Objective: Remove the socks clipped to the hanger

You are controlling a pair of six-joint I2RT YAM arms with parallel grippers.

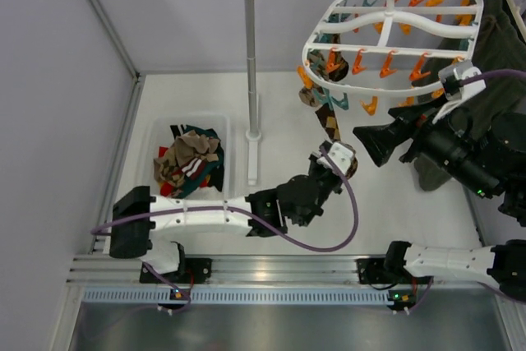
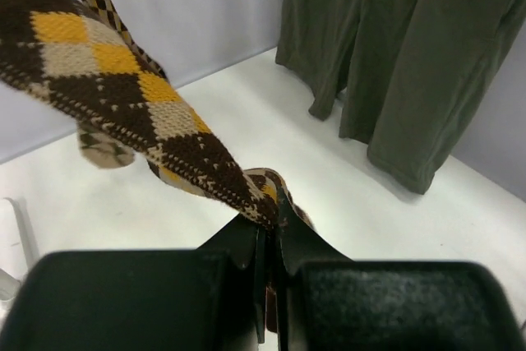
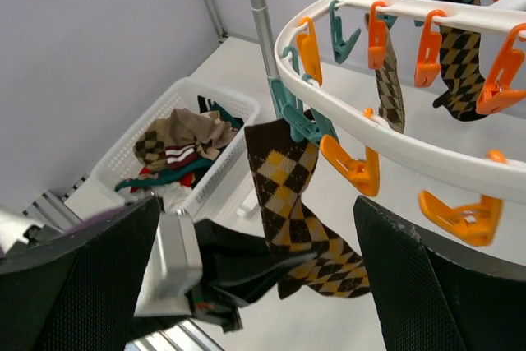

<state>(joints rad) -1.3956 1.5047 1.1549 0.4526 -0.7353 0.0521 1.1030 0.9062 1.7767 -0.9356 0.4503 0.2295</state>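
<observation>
The white oval hanger (image 1: 390, 39) with orange and teal clips hangs from the pole at the upper right. A brown argyle sock (image 1: 329, 123) with yellow and tan diamonds hangs from a teal clip (image 3: 292, 117) on the hanger's near left rim. My left gripper (image 1: 335, 160) is shut on the sock's lower end (image 2: 197, 158), and the sock runs taut up to the clip. My right gripper (image 1: 370, 141) is open and empty, just right of this sock and below the hanger rim (image 3: 394, 145). More argyle socks (image 3: 456, 63) are clipped farther in.
A grey metal pole rack (image 1: 251, 63) stands left of the hanger. A white basket (image 1: 156, 133) at the left holds a pile of socks (image 1: 187, 162). A dark green garment (image 2: 394, 63) hangs at the right. Grey walls close in the left and back.
</observation>
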